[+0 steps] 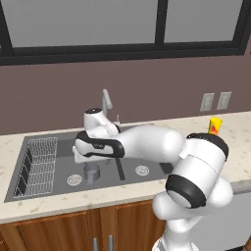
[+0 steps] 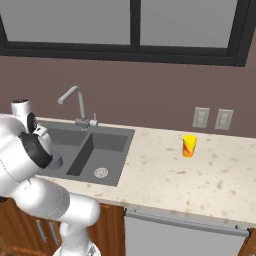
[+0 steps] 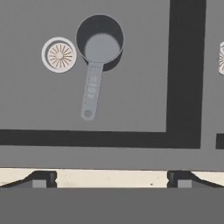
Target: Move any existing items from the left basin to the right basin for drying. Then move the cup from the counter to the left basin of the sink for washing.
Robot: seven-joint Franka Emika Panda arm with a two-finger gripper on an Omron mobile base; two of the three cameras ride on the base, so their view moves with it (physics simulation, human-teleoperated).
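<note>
Grey measuring cup in the left basin (image 3: 131,87) beside its drain (image 3: 59,54), jaws wide apart above, yellow cup (image 2: 189,145) on the counter (image 2: 175,175)

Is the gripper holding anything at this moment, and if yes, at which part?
Nothing is held. The gripper is open above the left basin, and the measuring cup stands below it, untouched.

arm (image 1: 162,144): glossy white rounded shells | joints: black bands | fingers (image 3: 43,179): small, dark, grey-tipped
</note>
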